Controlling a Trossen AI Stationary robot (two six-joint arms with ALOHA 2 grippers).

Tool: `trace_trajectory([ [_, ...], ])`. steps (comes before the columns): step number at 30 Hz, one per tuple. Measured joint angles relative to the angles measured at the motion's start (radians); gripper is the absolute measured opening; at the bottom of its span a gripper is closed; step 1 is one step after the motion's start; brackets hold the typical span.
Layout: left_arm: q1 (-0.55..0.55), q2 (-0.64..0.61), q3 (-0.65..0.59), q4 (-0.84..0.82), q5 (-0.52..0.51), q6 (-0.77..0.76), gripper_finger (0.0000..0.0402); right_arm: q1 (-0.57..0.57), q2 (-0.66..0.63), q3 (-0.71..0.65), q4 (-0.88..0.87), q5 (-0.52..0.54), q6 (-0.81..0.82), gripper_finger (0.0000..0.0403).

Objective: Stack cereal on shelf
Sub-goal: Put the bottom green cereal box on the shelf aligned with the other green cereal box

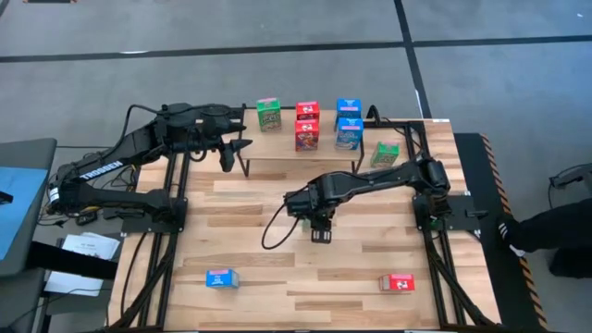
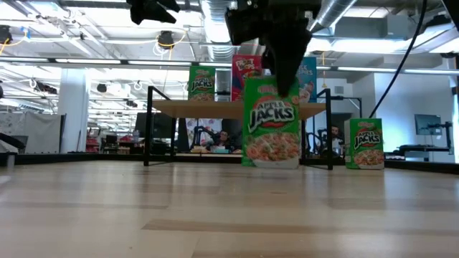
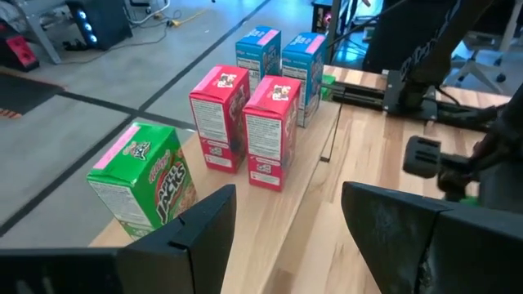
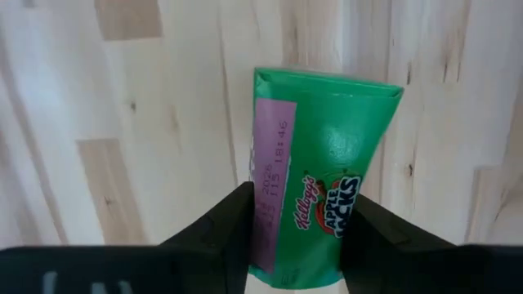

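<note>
A green cereal box hangs upright just above the table near its middle, with my right gripper shut on its top from above. The shelf stands at the far middle. On it stand one green box, two red boxes and two blue boxes, all on their bases. My left gripper hovers open and empty over the shelf's left end, and the shelf's boxes show past its fingers. My right gripper pinches the green box's top end between its two fingers, one on the printed front and one on the back. The fingers point down and lie across the narrow top. The box hangs upright with its base a little off the table.
Another green box stands on the table right of the shelf. A blue box lies near the front left and a red box near the front right. Black arm frames run along both table sides.
</note>
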Motion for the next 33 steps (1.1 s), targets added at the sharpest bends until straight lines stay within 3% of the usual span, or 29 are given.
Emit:
trace_trajectory([
  [15, 0.0, 0.0, 0.0, 0.001, 0.105, 0.093, 0.0219, -0.006, 0.0, 0.281, -0.101, -0.001, -0.08, 0.0191],
  [23, -0.001, 0.0, 0.0, -0.054, 0.416, 0.096, 0.0228, -0.035, 0.0, 0.445, -0.165, 0.029, -0.106, 0.0191],
  [29, -0.001, 0.007, 0.0, -0.076, 0.453, 0.096, 0.0228, -0.063, 0.0, 0.558, -0.173, 0.029, -0.151, 0.0191],
  [33, -0.016, 0.03, 0.0, -0.079, 0.446, 0.096, 0.0228, -0.088, -0.006, 0.561, -0.133, 0.029, -0.172, 0.0191],
])
